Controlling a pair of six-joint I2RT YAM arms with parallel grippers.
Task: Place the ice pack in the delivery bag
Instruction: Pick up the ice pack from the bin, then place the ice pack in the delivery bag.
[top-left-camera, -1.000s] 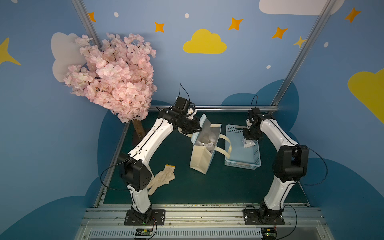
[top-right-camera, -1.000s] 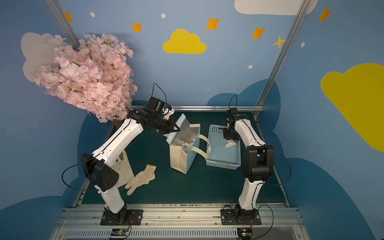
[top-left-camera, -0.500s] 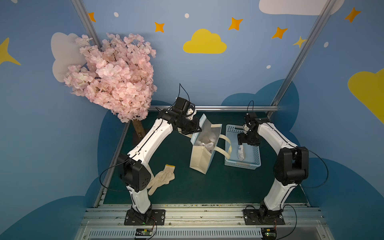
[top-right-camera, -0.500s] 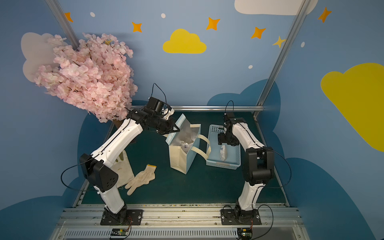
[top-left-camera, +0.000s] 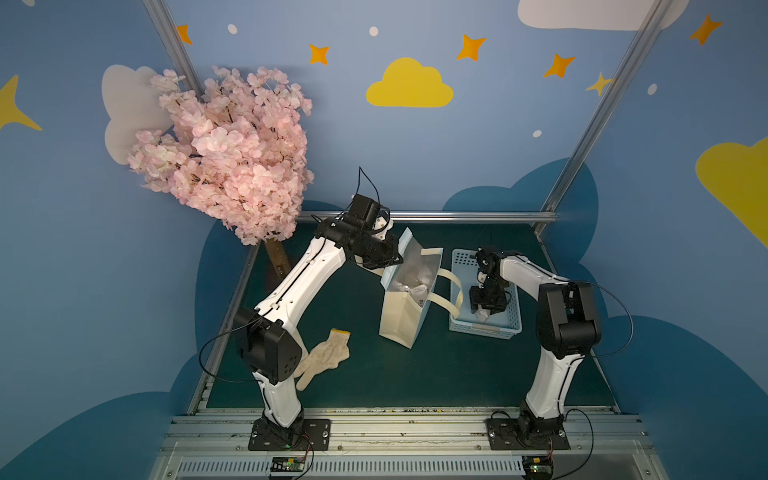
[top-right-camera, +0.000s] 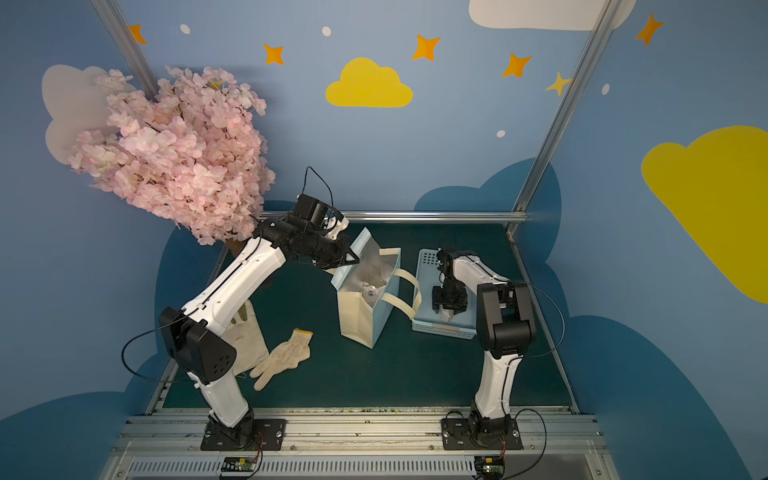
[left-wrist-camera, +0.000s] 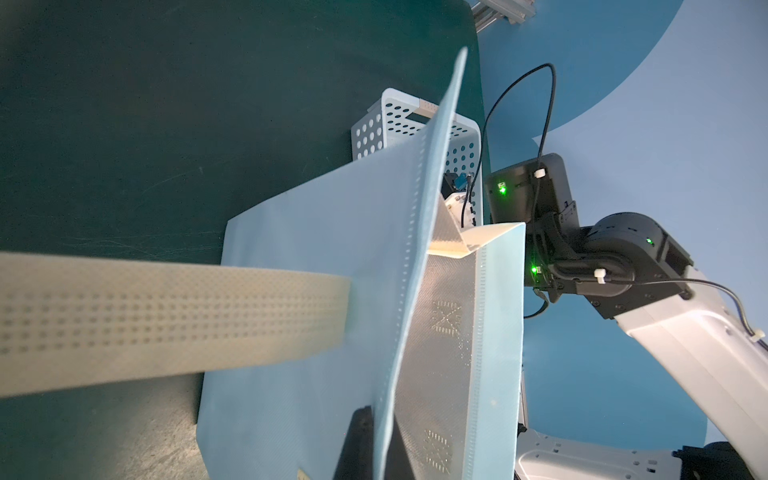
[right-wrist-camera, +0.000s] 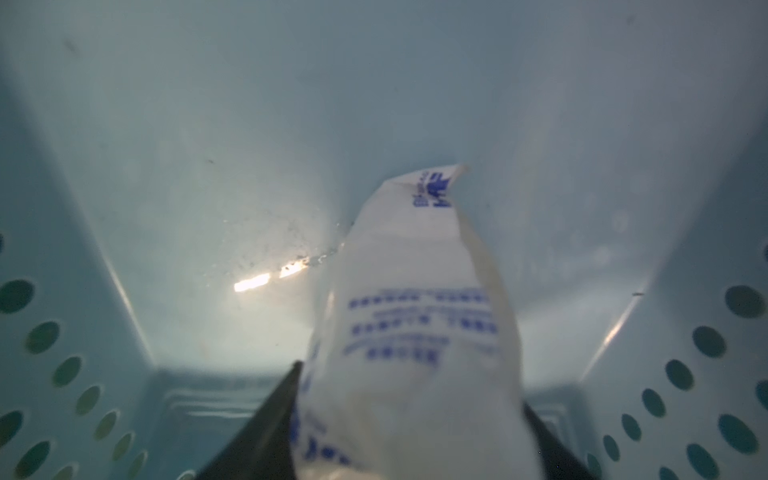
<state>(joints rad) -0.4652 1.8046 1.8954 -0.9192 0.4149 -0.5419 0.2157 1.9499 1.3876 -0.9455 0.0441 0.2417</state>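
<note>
On green mat (top-left-camera: 457, 374), left pincer (top-left-camera: 390, 261) pinches delivery bag (top-left-camera: 397, 320) rim, right pincer (right-wrist-camera: 410, 386) grips ice pack (right-wrist-camera: 415, 291)

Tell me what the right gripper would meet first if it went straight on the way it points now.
The ice pack: it sits between the jaws of the right gripper. Past it comes the floor of the basket, seemingly close, though depth is unclear.

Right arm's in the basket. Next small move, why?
Probably finish closing the right gripper on the ice pack before lifting: its jaws flank the pack, which lies in the basket, and a firm grip isn't evident. The left gripper holds the delivery bag open.
</note>
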